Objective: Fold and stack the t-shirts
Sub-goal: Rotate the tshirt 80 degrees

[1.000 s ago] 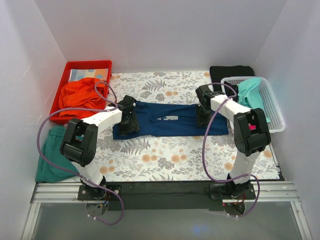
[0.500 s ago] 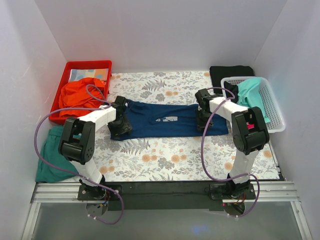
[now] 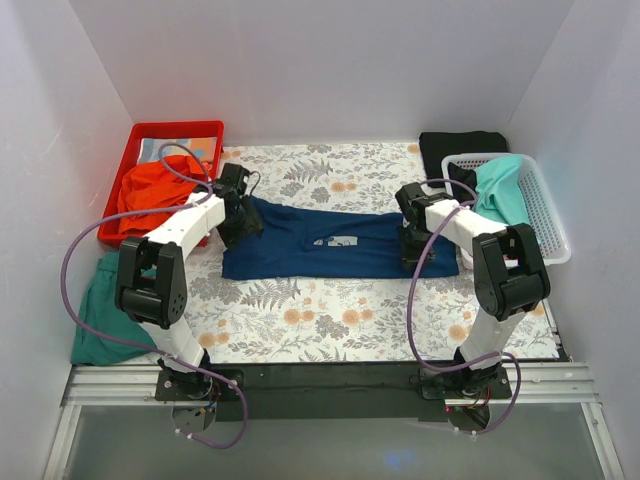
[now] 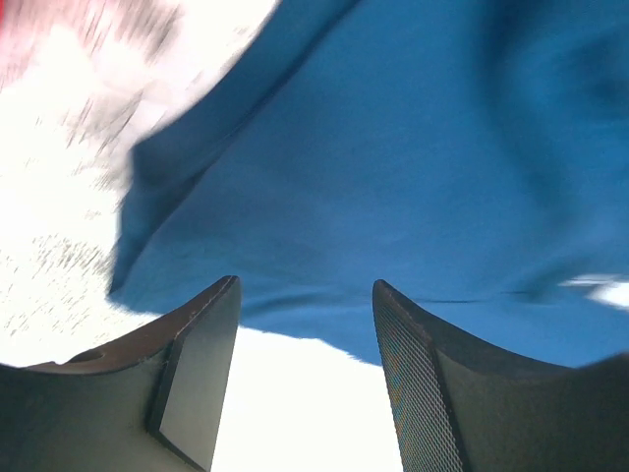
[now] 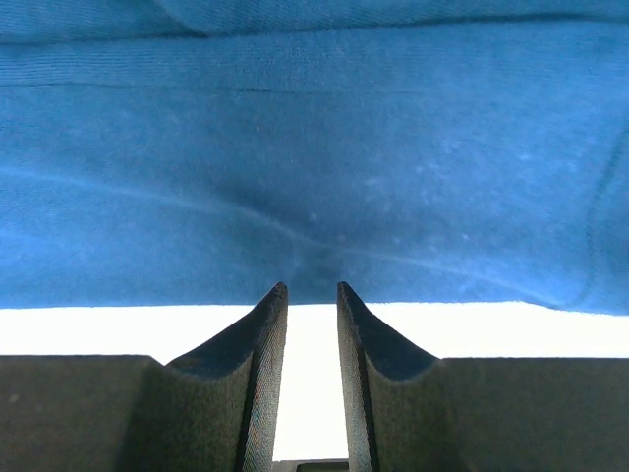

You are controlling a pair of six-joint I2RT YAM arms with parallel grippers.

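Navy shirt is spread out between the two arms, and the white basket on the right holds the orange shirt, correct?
No: the white basket holds a turquoise shirt; the orange shirt lies in the red tray on the left. The navy shirt is spread as you say. The top external view shows it.

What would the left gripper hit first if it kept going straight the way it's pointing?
The navy t-shirt: its edge lies just ahead of the open left gripper, though the blurred wrist view leaves depth unclear.
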